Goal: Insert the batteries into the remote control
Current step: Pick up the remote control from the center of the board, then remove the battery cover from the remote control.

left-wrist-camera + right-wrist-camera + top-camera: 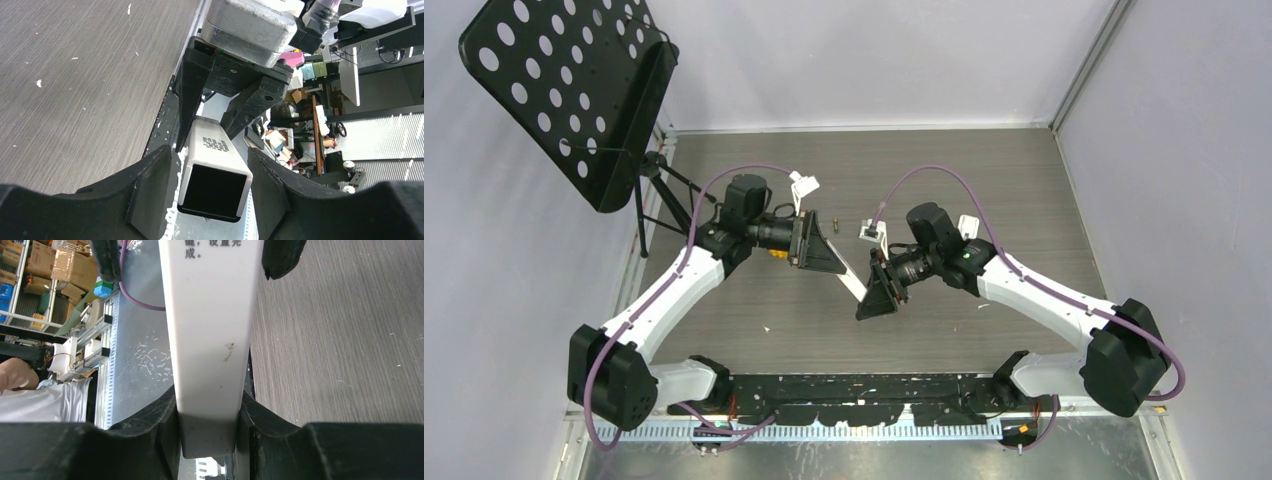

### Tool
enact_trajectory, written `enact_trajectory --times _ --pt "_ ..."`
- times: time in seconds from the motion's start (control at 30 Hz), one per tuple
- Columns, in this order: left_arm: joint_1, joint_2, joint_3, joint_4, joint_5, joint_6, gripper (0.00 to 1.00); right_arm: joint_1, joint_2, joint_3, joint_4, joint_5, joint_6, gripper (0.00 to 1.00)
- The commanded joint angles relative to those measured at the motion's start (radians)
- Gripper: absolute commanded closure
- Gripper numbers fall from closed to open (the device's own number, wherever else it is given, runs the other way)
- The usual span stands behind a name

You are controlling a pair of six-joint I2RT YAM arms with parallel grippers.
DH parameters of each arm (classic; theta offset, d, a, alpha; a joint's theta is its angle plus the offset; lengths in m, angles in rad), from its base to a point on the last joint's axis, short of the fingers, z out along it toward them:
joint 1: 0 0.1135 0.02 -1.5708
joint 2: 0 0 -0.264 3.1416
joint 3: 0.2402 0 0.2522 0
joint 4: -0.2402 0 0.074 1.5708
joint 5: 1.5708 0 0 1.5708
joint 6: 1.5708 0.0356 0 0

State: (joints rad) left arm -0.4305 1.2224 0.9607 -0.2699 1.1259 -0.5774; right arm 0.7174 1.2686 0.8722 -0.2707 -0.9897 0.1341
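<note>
A long white remote control (852,282) hangs above the table between both grippers. My right gripper (872,298) is shut on one end of it; in the right wrist view (210,425) both pads press the remote's (210,330) sides. My left gripper (837,266) is open around the other end; in the left wrist view (207,167) the remote's dark square end (215,192) sits between the fingers with a gap on each side. One tiny battery lies on the table behind the grippers. A second does not show.
A black perforated music stand (574,90) stands at the back left. Small white parts sit on both wrists. An orange toy (776,252) peeks from under the left wrist.
</note>
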Motion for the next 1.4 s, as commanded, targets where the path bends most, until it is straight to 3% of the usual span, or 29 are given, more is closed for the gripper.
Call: enact_trajectory --times 0.0,0.23,0.37,0.53,0.57,0.6,0.67,0.73,0.83,1.07,1.17,1.23,1.37 --pt "-0.002 -0.041 -0.004 0.058 0.041 -0.014 0.41 0.004 -0.031 0.026 0.09 0.0 0.02 0.99" --pt "-0.002 -0.06 -0.016 0.066 0.059 -0.006 0.56 0.004 -0.039 0.023 0.099 -0.024 0.034 1.0" --pt "-0.003 -0.057 -0.014 0.064 0.063 -0.001 0.71 0.004 -0.033 0.024 0.09 -0.024 0.033 1.0" --pt "-0.003 -0.06 -0.009 0.065 0.048 0.012 1.0 0.004 -0.038 0.032 0.075 0.0 0.028 0.99" --pt "-0.003 -0.062 -0.007 0.064 0.041 0.017 1.0 0.004 -0.04 0.033 0.073 0.015 0.034 0.96" --pt "-0.002 -0.063 -0.006 0.066 0.032 0.022 1.0 0.002 -0.041 0.031 0.073 0.035 0.039 0.85" --pt "-0.002 -0.068 0.0 0.065 -0.006 0.038 1.0 -0.003 -0.047 0.026 0.08 0.075 0.057 0.54" --pt "-0.002 -0.077 0.007 0.074 -0.045 0.05 1.0 -0.022 -0.057 0.004 0.116 0.115 0.09 0.33" --pt "-0.002 -0.11 0.003 0.136 -0.1 0.07 1.0 -0.094 -0.092 -0.064 0.28 0.103 0.212 0.19" --pt "-0.002 -0.199 -0.025 0.298 -0.276 0.174 1.0 -0.296 -0.183 -0.254 0.892 0.0 0.709 0.08" --pt "-0.003 -0.215 -0.059 0.442 -0.276 0.155 1.0 -0.347 -0.193 -0.262 0.947 0.053 0.859 0.07" --pt "-0.004 -0.24 -0.127 0.619 -0.273 0.125 1.0 -0.363 -0.185 -0.275 0.988 0.123 0.987 0.05" --pt "-0.004 -0.282 -0.193 0.76 -0.281 0.156 1.0 -0.374 -0.132 -0.333 1.318 0.219 1.305 0.05"
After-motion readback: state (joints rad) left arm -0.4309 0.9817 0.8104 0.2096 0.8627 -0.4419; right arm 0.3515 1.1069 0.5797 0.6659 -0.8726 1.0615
